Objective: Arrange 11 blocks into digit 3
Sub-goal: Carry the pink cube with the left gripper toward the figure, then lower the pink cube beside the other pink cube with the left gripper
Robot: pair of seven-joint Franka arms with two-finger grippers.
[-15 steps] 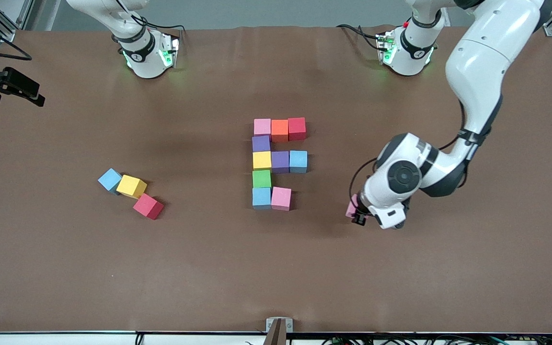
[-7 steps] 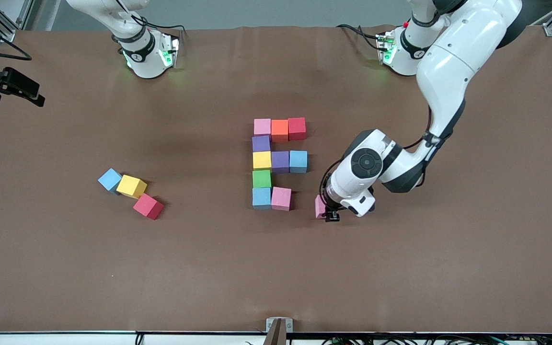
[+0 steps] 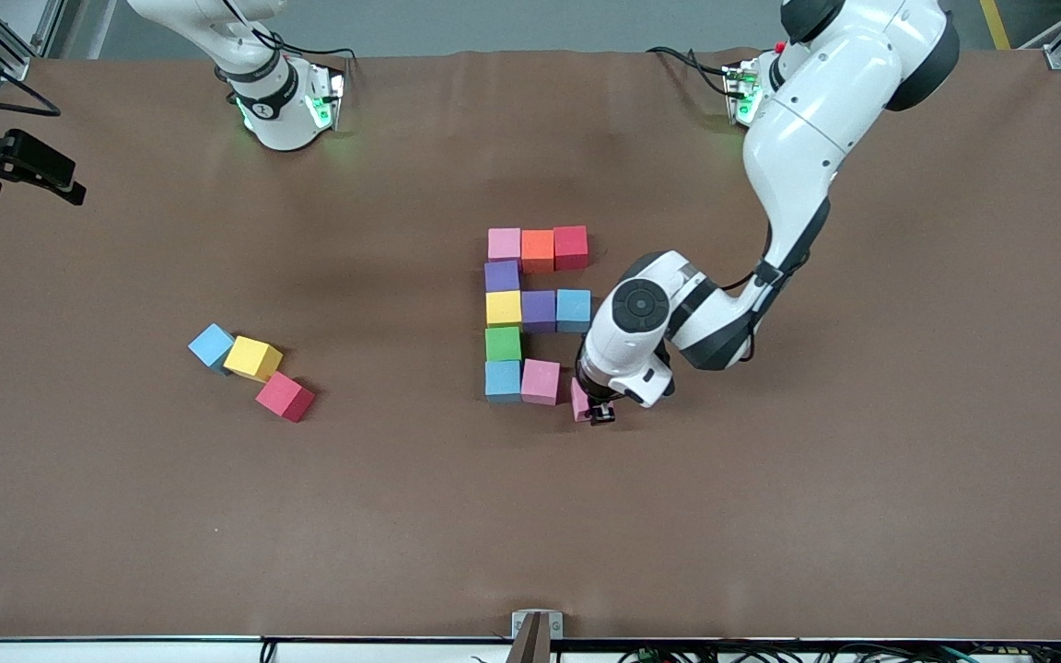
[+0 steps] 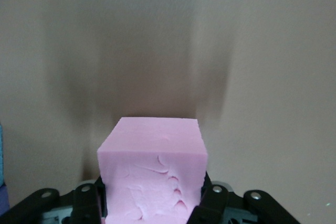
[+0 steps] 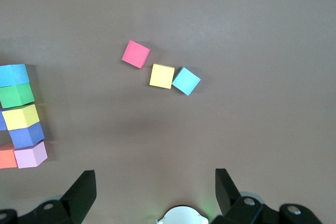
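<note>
I see three loose cubes (image 3: 251,370) toward the right arm's end, the right gripper (image 5: 155,192) spread wide high above, waiting. Mid-table stands the unfinished digit 3 (image 3: 536,315). My left gripper (image 3: 597,411) pinches a pink cube (image 4: 152,174) just beside its nearest bar.

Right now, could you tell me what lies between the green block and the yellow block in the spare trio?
Only bare table: the front view shows nothing between the green block and the yellow block.
</note>
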